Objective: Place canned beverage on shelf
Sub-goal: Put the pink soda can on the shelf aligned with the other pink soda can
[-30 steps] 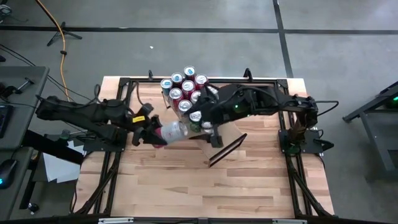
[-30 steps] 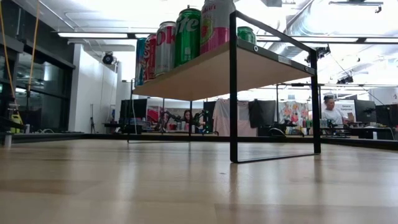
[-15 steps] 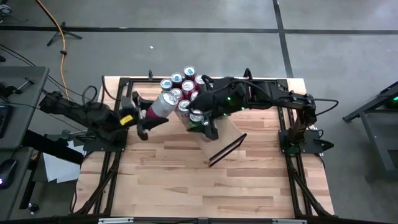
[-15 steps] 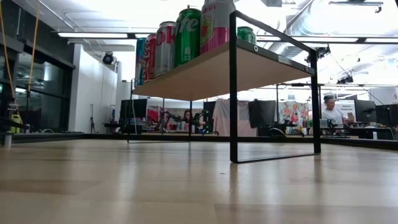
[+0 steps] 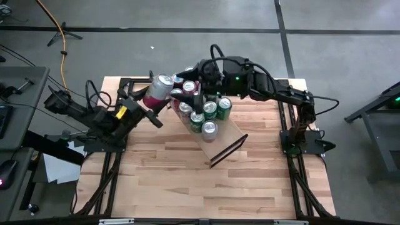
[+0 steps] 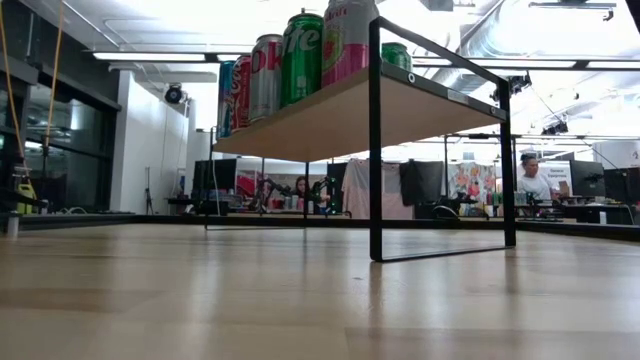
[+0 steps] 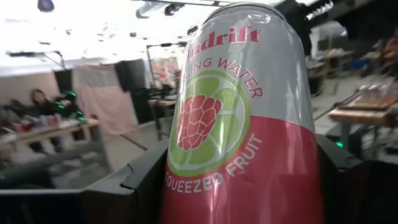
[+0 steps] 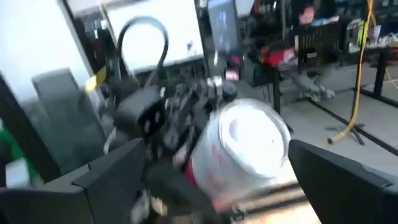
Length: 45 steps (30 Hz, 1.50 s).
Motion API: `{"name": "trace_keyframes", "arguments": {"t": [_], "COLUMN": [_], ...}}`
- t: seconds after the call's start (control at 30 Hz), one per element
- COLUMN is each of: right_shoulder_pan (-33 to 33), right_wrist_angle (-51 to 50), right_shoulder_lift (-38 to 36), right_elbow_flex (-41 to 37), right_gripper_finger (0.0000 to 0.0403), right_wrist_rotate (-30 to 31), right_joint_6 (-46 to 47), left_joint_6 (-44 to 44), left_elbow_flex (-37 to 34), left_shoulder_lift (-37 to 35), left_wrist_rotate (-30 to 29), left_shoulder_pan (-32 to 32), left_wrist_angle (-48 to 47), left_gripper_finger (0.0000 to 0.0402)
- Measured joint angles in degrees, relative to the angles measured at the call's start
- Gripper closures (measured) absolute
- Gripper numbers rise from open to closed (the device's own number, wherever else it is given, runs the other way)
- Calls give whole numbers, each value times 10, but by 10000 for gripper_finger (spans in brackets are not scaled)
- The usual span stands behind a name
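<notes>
Can, "SQUEEZED FRUIT", in left claw

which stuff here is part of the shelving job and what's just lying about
Job:
- pink and white can, held in the left gripper
- shelf with cans on it
- right gripper, open, above the cans

Lying about:
- orange cable on the floor
- papers beside the table
</notes>
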Motion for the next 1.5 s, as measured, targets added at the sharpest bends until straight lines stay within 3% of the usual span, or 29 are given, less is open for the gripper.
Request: {"name": "trace_keyframes", "arguments": {"t": [0.3,0.57,1.5], "right_shoulder_pan": [-4,-5,-10], "right_wrist_angle": [35,58,67], "right_shoulder_lift": [10,11,-13], "right_elbow_flex": [2,5,2], "right_gripper_finger": [22,22,22], "right_wrist_rotate": [-25,-20,10], "right_joint_6": [-5,-25,-44], "left_joint_6": [27,-24,-9], "left_elbow_flex": [61,71,73], "left_shoulder_lift": [41,25,3], "left_wrist_rotate": [49,101,106], "left_shoulder_pan": [10,2,-10], "left_wrist_angle": [-6,-7,-4], "left_gripper_finger": [180,181,181]}}
